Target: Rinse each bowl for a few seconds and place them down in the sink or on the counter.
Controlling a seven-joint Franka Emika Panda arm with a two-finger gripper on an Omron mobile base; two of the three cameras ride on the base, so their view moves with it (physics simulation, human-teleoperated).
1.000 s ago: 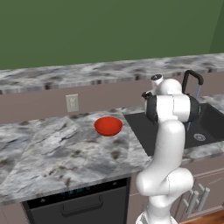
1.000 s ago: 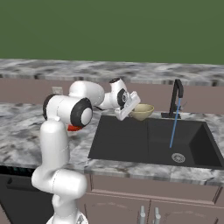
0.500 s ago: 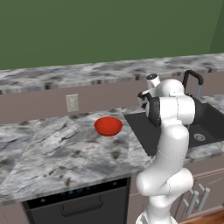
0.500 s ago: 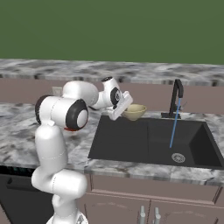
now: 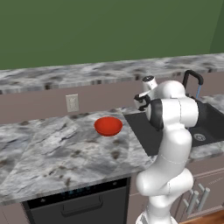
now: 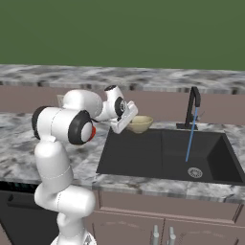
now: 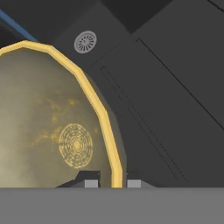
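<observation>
The tan bowl (image 6: pixel 140 123) hangs over the left end of the black sink (image 6: pixel 143 155), roughly level, held by its near rim. My gripper (image 6: pixel 127 119) is shut on that rim. In the hand view the gripper (image 7: pixel 113 183) pinches the bowl's yellow rim, one finger inside and one outside, and the speckled inside of the tan bowl (image 7: pixel 48 131) spreads to the left over the sink floor (image 7: pixel 175 109). The red bowl (image 5: pixel 108 126) sits upright on the counter (image 5: pixel 61 148) left of the sink, apart from the gripper.
A black arched faucet (image 6: pixel 193 103) stands at the back of the sink, and a thin blue stream (image 6: pixel 191 139) runs down to the right of the held bowl. The silver drain (image 6: pixel 194 172) lies under the stream. A wall outlet (image 5: pixel 72 103) sits behind the counter.
The arm has drawn the tan bowl a little to the left, farther from the water stream and toward the sink's left edge. The grip has stayed shut. The red bowl has not moved.
</observation>
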